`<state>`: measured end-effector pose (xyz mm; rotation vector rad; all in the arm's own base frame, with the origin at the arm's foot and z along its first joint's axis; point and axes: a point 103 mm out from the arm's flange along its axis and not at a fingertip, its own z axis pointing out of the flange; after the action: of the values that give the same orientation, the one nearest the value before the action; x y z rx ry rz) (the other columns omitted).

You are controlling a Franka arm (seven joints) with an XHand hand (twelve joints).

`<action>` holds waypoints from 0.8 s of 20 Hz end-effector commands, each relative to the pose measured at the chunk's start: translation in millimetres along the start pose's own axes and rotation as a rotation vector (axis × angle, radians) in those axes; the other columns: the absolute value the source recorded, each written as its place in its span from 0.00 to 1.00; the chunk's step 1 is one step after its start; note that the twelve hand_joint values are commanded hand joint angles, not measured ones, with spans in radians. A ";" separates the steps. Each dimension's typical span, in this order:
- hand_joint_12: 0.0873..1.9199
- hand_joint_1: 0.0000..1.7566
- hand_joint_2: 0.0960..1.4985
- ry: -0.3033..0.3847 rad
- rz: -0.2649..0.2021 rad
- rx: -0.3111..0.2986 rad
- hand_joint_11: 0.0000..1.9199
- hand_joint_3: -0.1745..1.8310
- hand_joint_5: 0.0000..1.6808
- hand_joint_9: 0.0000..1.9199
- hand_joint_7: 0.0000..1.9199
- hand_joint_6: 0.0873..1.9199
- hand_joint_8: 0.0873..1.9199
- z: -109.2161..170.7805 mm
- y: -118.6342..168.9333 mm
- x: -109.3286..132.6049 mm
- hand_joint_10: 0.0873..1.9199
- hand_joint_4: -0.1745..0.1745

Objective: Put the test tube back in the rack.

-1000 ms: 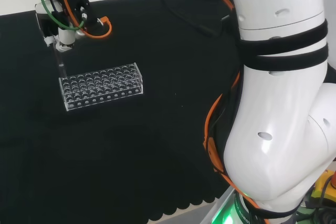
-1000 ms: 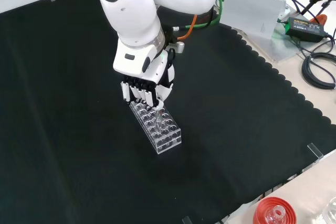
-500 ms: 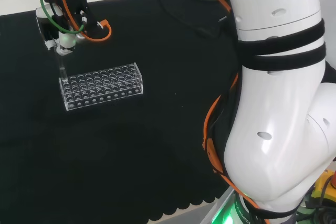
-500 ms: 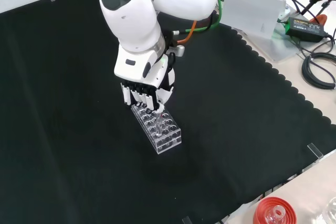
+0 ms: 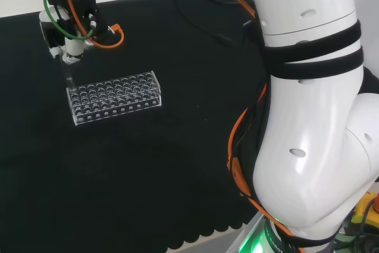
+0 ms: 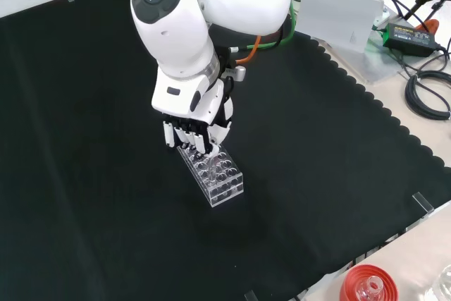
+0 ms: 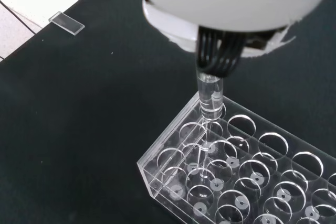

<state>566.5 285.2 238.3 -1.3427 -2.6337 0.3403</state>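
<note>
Black cloth covers the table, scalloped hem toward the front view's lower right. Off the cloth in that view: red ribbed stand carrying a clear glass piece at the bottom edge, grey sheet at upper right, black box and coiled black cables at far right. Small clear tab at the cloth's edge, wrist view.
</note>
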 end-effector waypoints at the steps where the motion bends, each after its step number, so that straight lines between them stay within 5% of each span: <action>1: 0.59 0.83 0.25 -0.006 0.003 0.011 0.51 0.53 0.83 0.73 0.79 0.23 0.25 4.6 1.6 0.7 0.18 0.00; 16: 0.59 0.83 0.25 -0.022 0.001 0.038 0.51 0.53 0.83 0.73 0.79 0.23 0.25 22.4 16.7 0.1 0.18 0.00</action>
<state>570.8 289.0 216.3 -1.3416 -2.6248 0.3900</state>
